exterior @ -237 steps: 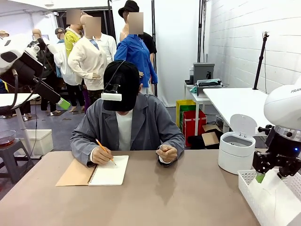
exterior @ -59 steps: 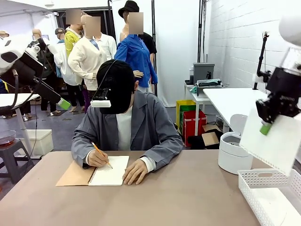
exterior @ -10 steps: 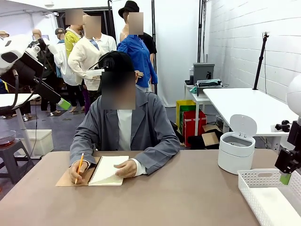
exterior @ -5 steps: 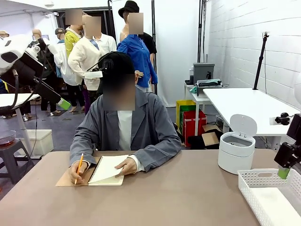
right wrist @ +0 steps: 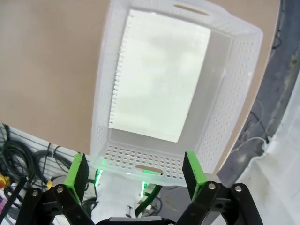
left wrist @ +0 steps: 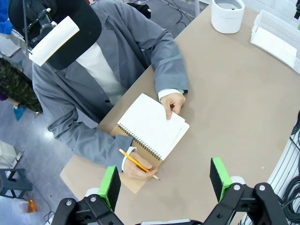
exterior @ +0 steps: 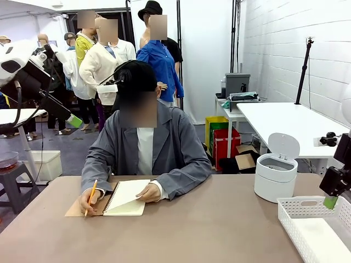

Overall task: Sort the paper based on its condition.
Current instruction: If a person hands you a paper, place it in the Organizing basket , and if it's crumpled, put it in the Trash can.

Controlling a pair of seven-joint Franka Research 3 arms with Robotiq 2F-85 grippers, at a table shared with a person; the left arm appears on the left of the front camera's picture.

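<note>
Risen a little above the basket (exterior: 304, 207) at four o'clock, right gripper (right wrist: 136, 168) hangs spread, empty; paper (right wrist: 159, 77) lies sorted inside. Next needs a fresh sheet from the person (exterior: 143, 148).

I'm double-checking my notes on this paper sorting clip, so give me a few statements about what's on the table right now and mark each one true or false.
1. A sheet of paper lies flat inside the white basket. True.
2. The right gripper is clamped on a sheet. False: its jaws are open and empty above the basket.
3. The person holds a pencil beside the notebook. True.
4. The round white bin has its lid shut. False: the lid stands open.
5. The left gripper grips the notebook. False: it is open, high above the table, and holds nothing.
</note>
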